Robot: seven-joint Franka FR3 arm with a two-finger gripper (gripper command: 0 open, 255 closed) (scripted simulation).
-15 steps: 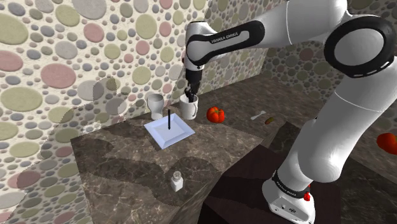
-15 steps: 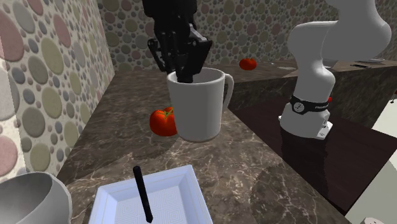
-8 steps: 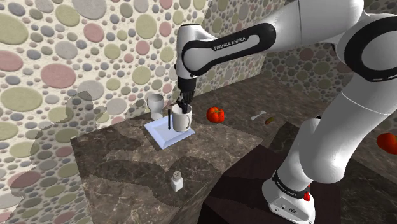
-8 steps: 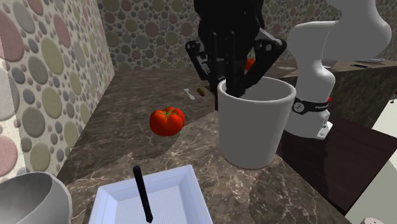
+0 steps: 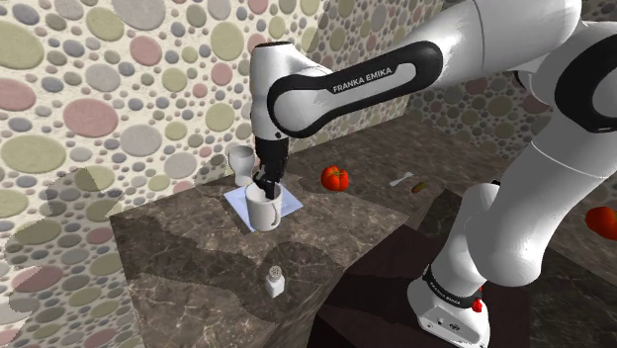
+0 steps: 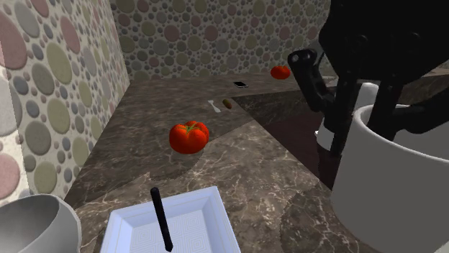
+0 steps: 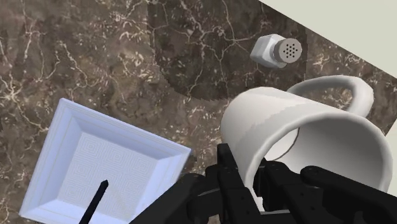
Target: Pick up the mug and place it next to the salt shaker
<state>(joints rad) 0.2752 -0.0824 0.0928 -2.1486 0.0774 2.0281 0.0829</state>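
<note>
While all-black two-finger gripper (image 5: pixel 265 185) pinches rim wall, plain white handled mug (image 5: pixel 262 212) hangs over mid dark marbled counter (image 5: pixel 188 252); small white salt shaker (image 5: pixel 274 283) near front edge. Rigid, glossy, probably slippery: rim pinch suits, mind tilt.

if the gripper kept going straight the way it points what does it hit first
The gripper, through the mug it clasps, would probably meet the dark marbled counter just beside the square plate. Depth is unclear; the mug might clip the plate's rim.

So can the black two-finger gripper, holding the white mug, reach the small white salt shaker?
Probably yes: bare dark marbled countertop lies between the gripper, shut on the white mug, and the salt shaker.
</note>
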